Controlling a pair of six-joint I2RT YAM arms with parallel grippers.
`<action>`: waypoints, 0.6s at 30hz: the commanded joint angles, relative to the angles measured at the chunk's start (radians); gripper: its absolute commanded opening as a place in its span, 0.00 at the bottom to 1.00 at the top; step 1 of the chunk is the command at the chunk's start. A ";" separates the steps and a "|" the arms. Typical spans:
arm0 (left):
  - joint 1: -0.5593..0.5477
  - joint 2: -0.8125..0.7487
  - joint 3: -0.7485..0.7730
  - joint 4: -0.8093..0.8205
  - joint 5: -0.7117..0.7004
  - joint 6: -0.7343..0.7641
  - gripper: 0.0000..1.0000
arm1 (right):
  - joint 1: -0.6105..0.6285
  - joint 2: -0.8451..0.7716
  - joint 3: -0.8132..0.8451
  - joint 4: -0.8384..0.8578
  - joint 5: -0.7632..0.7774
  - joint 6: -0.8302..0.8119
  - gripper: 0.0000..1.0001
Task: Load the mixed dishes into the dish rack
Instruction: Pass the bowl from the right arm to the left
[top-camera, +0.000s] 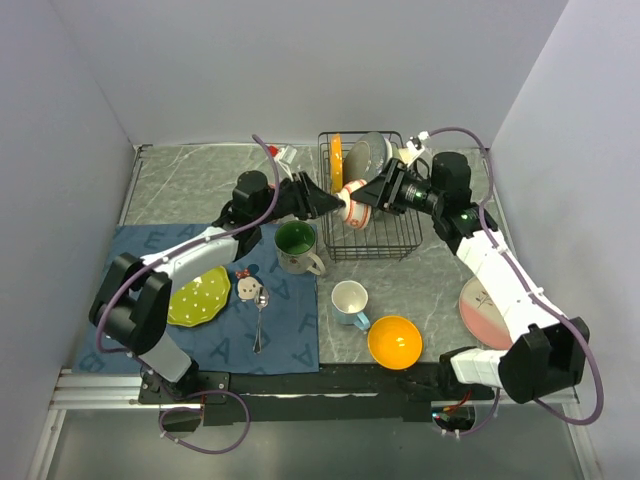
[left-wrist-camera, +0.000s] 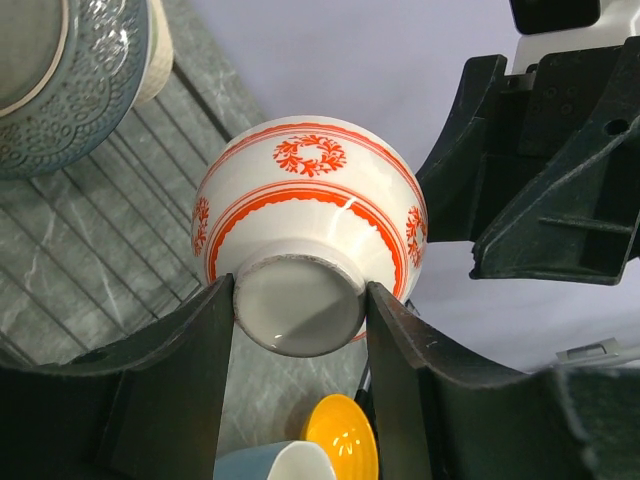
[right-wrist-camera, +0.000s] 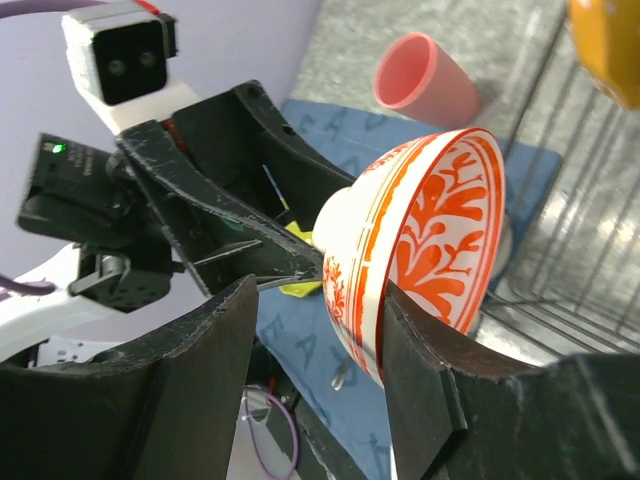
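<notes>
A small white dish with red patterns (top-camera: 352, 203) hangs in the air over the front left corner of the black wire dish rack (top-camera: 372, 243). My left gripper (top-camera: 335, 203) is shut on its foot ring, with both fingers pressed against the foot in the left wrist view (left-wrist-camera: 300, 320). My right gripper (top-camera: 368, 195) is open around the dish's rim (right-wrist-camera: 420, 230). Its right finger (right-wrist-camera: 420, 370) lies against the inside and its left finger stands well apart. An orange plate (top-camera: 336, 155) and a grey bowl (top-camera: 368, 155) stand in the rack.
On the blue cloth mat (top-camera: 290, 335) lie a green mug (top-camera: 296, 245), a lime-green plate (top-camera: 200, 295), a small dish (top-camera: 247, 289) and a spoon (top-camera: 259, 320). A blue mug (top-camera: 350, 300), an orange bowl (top-camera: 394, 340) and a pink plate (top-camera: 485, 305) sit on the table. A pink cup (right-wrist-camera: 425, 80) lies left of the rack.
</notes>
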 joint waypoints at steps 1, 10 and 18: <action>-0.004 0.038 0.046 0.039 -0.033 0.013 0.01 | -0.001 0.021 -0.017 0.073 -0.059 0.010 0.56; -0.004 0.119 0.132 -0.066 -0.052 0.053 0.01 | -0.030 0.084 -0.038 0.112 -0.079 0.000 0.54; -0.002 0.149 0.187 -0.174 -0.130 0.127 0.01 | -0.039 0.116 -0.078 0.130 -0.074 -0.013 0.57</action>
